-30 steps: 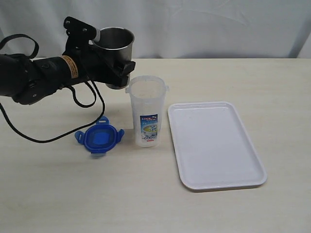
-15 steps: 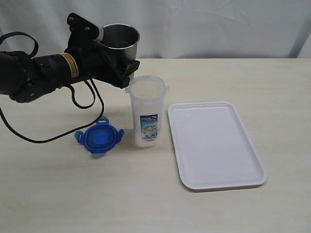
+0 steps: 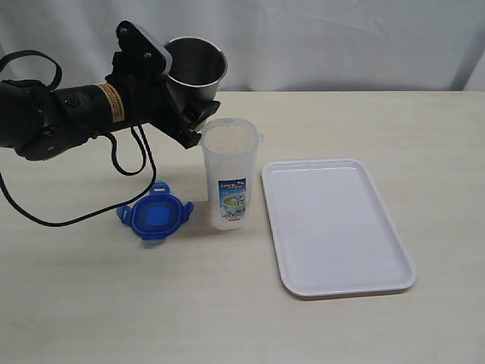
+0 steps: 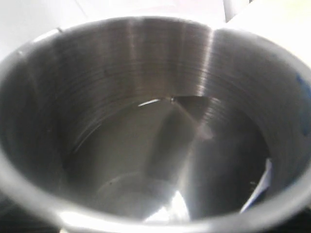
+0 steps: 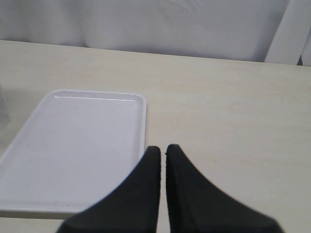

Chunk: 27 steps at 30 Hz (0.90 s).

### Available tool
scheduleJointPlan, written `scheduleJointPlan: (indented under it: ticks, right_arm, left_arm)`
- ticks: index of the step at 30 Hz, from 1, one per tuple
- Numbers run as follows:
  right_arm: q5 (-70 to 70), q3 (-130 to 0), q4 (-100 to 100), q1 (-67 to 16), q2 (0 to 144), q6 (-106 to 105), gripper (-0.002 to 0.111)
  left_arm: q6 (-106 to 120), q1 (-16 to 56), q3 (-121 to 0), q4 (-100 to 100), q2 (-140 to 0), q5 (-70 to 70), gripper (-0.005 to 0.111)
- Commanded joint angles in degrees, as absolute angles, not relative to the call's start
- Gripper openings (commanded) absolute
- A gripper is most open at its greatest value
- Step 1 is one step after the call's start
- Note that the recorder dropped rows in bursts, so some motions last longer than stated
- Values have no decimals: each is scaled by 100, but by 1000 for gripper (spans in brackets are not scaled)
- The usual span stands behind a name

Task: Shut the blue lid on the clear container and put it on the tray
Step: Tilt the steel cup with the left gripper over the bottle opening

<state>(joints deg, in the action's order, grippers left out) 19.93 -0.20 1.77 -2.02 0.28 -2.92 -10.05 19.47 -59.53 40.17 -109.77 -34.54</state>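
The clear container (image 3: pixel 229 174) stands upright and uncovered on the table, its printed label facing the camera. To its left the blue lid (image 3: pixel 154 217) lies flat on the table, apart from it. The white tray (image 3: pixel 337 227) lies right of the container with nothing on it. My left gripper (image 3: pixel 180 85) is shut on a steel cup (image 3: pixel 195 68), held tilted just above and behind the container's left rim. The cup's shiny inside (image 4: pixel 146 121) fills the left wrist view. My right gripper (image 5: pixel 163 149) is shut on nothing, above the table by the tray's edge (image 5: pixel 73 145).
A black cable (image 3: pixel 91 208) from the left arm loops across the table to the left of the lid. A white curtain (image 3: pixel 341 38) hangs behind the table's far edge.
The left gripper has carried the steel cup a little to the right and up, closer over the container's rim, and tilted it more. Nothing else has moved.
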Motion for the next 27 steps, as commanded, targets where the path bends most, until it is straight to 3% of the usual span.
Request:
scheduleJointPlan:
  ticks: [1,27]
  right_arm:
    - [1977,0,175,-218,0,-309,4]
    - [1977,0,175,-218,0,-309,4]
  left_arm:
    - [-657,1974,-6024,3944,-10845,-3802,0]
    - [1579,1974,-6024,3944,-10845,-4066,0]
